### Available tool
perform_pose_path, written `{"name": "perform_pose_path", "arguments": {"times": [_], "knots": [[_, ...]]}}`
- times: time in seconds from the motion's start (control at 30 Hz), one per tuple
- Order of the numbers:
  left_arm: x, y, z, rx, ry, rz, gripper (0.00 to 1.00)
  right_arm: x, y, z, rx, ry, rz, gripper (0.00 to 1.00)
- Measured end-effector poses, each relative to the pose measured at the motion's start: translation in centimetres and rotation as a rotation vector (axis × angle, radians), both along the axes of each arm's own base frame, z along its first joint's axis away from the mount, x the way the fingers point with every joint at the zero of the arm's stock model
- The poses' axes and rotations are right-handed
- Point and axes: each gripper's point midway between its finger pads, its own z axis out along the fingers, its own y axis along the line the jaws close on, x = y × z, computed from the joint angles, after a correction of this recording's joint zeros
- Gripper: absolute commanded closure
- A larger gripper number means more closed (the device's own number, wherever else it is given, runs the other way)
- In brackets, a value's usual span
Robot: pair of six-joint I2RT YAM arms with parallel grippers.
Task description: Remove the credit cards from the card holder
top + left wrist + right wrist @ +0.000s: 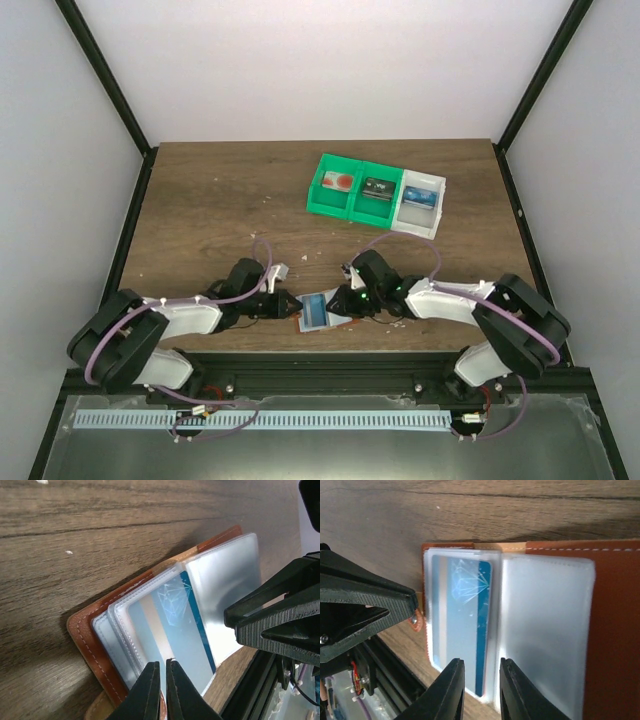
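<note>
While the wallet lies open and flat on the table, low in the middle of the top view, we see a claw reaching it from either side. The left claw reaches in from the left of that view. Its jaws are drawn almost together, with only a thin slit between them, and their tips sit at the edge of the clear sleeves. We cannot tell whether they pinch a sleeve or anything else.

The right claw reaches in from the right. Its jaws stand a narrow gap apart, tips over the lower edge of the sleeves in its own view, near the fold, with nothing clamped between them.

The blue card sits inside a sleeve on the left page in the right wrist view. It has a pale stripe along one long side and a darker band along the other.

Well apart, in the upper right of the top view, a green bin of two compartments stands touching a white bin. A white card with a red mark lies in the left green compartment, a dark card in the right one, and a bluish card in the white bin.
</note>
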Motion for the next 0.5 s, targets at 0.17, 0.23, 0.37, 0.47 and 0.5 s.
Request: {"name": "perform_pose_path", "arguments": {"times": [0.17,0.23,0.37,0.47,0.5], "knots": [[-0.1,-0.1,-0.8,0.005,0.02,-0.007,0.94,0.0,-0.1,-1.3,-0.024,0.011,0.007,0.79],[-0.2,-0.1,-1.0,0.007,0.027,-0.009,0.94,0.0,0.0,-1.6,-0.029,0.015,0.008,0.79],[-0.2,-0.1,-1.6,0.014,0.04,-0.01,0.95,0.2,0.2,-1.7,-0.02,0.011,0.012,0.81],[-0.2,-0.1,-1.6,0.013,0.039,-0.011,0.95,0.3,0.4,-2.0,-0.015,0.012,0.015,0.85],[-0.2,-0.2,-1.6,0.012,0.038,-0.011,0.95,0.3,0.5,-2.0,-0.014,0.011,0.017,0.86]]}}
